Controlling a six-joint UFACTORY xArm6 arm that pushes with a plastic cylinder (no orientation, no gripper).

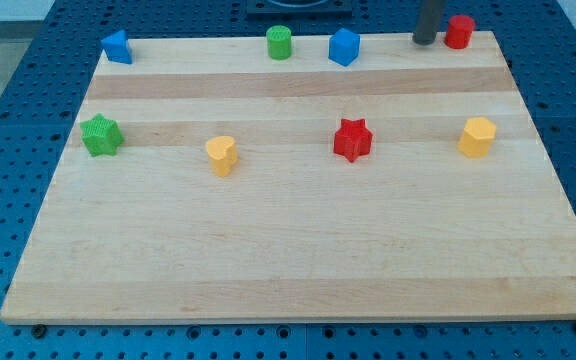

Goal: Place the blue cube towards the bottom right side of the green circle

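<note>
My tip (424, 41) sat at the view's top edge of the board (288, 260), just left of the red cylinder (458, 32). There's no claw on this rig, just a bare rod, so nothing to open, clench or grasp.

In the one camera view, the blue cube (343, 47) was off to the view's left of my tip, near but apart, and the green circle (279, 43) sat just beyond it on the same line. So I'd guess the cube already lay to the circle's right and needed nudging toward the view's bottom, meaning the tip would have to get above it first.

The rod's upper part was cut off by the frame. The tip was not touching the red cylinder.
</note>
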